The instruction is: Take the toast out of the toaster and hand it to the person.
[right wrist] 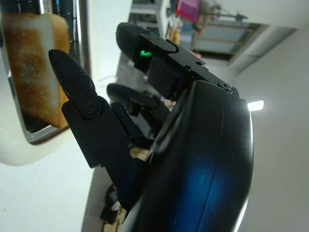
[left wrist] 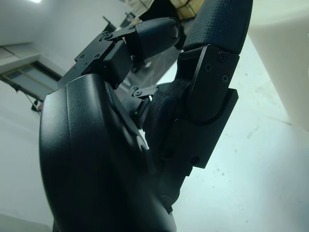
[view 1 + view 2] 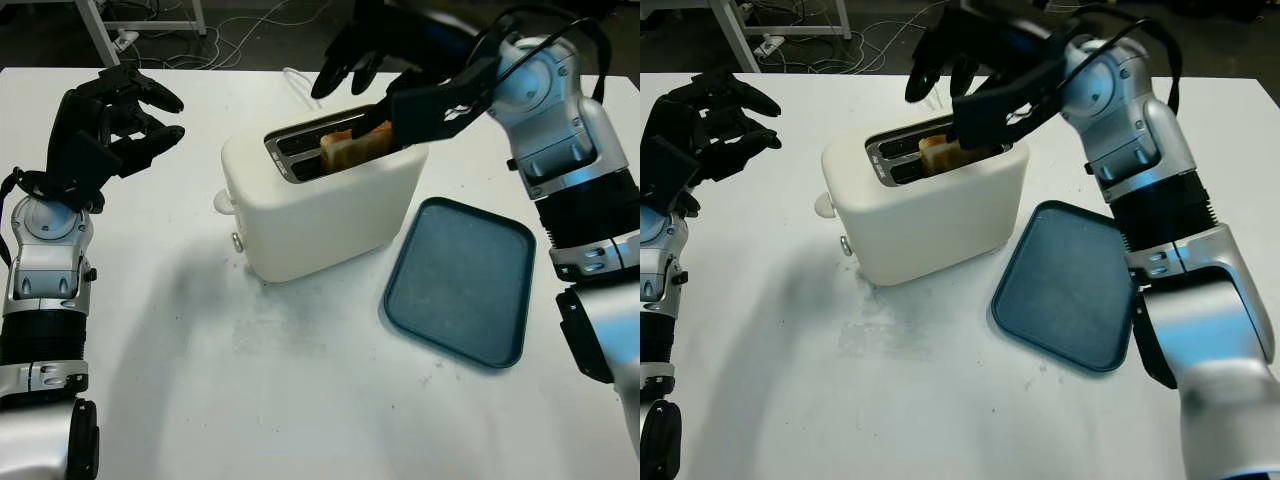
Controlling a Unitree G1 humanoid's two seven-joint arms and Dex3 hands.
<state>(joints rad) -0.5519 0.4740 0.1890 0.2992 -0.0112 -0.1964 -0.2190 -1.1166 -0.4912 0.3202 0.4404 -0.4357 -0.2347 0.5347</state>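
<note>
right hand, open and holding nothing, sits at the toast, upper centre; left hand open, far left.

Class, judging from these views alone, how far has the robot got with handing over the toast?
Done: nothing yet; the toast sits upright in a slot of the white toaster. In hand: the right hand reaches over that slot, fingers beside the slice, grip not clearly closed. The left hand is open, raised left of the toaster. Left: gripping, lifting, handing over.
</note>
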